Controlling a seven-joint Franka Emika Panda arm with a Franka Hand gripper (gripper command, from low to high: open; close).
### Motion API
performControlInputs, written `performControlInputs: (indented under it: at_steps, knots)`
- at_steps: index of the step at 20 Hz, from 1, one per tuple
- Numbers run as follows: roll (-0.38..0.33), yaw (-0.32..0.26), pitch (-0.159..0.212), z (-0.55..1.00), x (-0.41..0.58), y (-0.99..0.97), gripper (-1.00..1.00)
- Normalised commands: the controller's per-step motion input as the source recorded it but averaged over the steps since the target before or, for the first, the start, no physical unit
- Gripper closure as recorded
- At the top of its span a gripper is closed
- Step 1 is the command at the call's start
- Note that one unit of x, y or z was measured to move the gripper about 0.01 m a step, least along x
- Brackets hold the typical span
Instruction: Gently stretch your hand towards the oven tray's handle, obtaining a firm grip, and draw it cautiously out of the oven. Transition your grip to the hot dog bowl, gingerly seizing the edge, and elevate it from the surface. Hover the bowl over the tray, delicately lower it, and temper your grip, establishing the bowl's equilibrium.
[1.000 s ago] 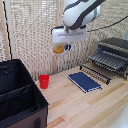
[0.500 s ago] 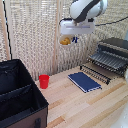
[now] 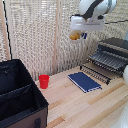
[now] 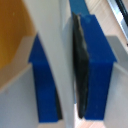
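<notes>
My gripper (image 3: 80,34) is shut on the rim of the hot dog bowl (image 3: 74,36) and holds it high in the air, to the exterior view's left of the oven (image 3: 116,46). The bowl is white with yellow food in it. The oven tray (image 3: 102,62), a dark wire rack, is pulled out in front of the oven, with its handle (image 3: 94,71) along the front edge. In the wrist view the blue fingers with black pads (image 4: 82,75) pinch the bowl's white wall (image 4: 50,55), and the yellow food (image 4: 12,35) shows beside it.
A dark blue flat book (image 3: 84,81) lies on the wooden table in front of the tray. A small red cup (image 3: 44,81) stands near the wicker back wall. A large black fabric bin (image 3: 17,97) fills the exterior view's lower left.
My gripper has carried the bowl up and toward the exterior view's right, closer to the oven and tray. Nothing else has moved.
</notes>
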Motion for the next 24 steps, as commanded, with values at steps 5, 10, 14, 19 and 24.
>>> performControlInputs:
  at_steps: [5,10,14,19,24]
  knots:
    - [0.000,-0.189,0.109,0.07,-0.037,-0.69,1.00]
    - [0.000,-0.187,0.115,0.02,-0.018,-0.69,1.00]
    - [0.000,-0.178,0.064,-0.02,0.009,-0.71,1.00]
    - [0.004,-0.153,0.030,-0.04,0.083,-0.74,1.00]
    - [0.043,-0.115,0.024,-0.07,0.124,-0.76,1.00]
